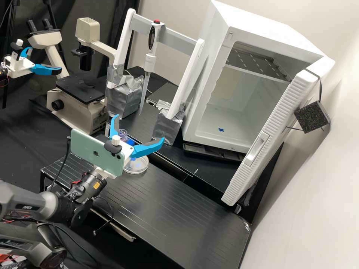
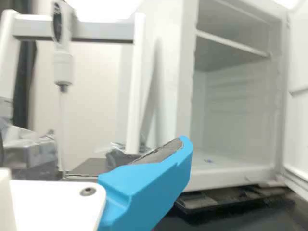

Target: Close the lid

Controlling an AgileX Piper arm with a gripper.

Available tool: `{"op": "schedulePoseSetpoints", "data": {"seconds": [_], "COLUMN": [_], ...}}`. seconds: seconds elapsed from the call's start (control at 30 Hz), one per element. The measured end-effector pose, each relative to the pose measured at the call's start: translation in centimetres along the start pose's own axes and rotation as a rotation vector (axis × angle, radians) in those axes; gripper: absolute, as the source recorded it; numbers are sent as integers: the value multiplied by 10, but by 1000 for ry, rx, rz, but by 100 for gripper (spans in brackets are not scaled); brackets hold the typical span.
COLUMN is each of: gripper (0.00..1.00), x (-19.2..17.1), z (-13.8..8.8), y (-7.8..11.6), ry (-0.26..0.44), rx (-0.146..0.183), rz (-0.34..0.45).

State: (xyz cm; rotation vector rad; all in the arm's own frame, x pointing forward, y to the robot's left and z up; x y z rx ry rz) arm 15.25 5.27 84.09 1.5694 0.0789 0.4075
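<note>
Blue fingers (image 1: 147,148) stand spread and empty on your gripper (image 1: 140,127), to the front left of the open fridge (image 1: 269,37). A dish (image 1: 137,172) sits on that side too, so carry high. Your lid seems to be the door (image 1: 288,101), swung out at the fridge's right. Go round its free edge, then press the outer face close to that edge for leverage. Ease off as it meets the fridge; a shove could bounce it back.
</note>
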Motion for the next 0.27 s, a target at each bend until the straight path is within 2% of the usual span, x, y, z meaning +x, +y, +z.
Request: {"op": "schedulePoseSetpoints", "data": {"seconds": [0.1,0.27], "gripper": [100,100], "x": [2,3], "z": [2,5], "y": [-6,-8], "ry": [-21,-37], "rx": [23,24], "rz": [-18,-27]}}
